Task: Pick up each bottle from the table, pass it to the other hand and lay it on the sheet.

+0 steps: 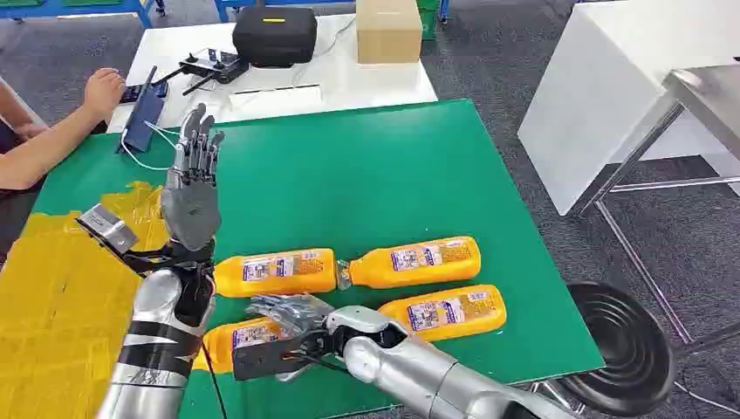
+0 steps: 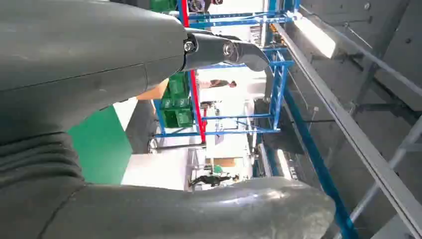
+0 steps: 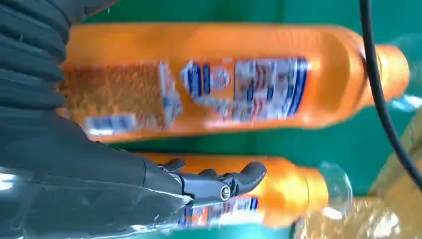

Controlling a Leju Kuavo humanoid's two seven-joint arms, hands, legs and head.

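Four orange bottles lie on the green table. One bottle lies mid-table, a second to its right, a third nearer the front. The fourth bottle lies at the front left, next to the yellow sheet. My right hand hovers low over this fourth bottle with its fingers spread and holds nothing. In the right wrist view its thumb crosses the mid-table bottle, with the fourth bottle above. My left hand stands raised, fingers straight up and empty.
A person's arm rests at the far left by a dark tablet. On the white table behind stand a black case, a cardboard box and a controller. A metal table and a black stool stand to the right.
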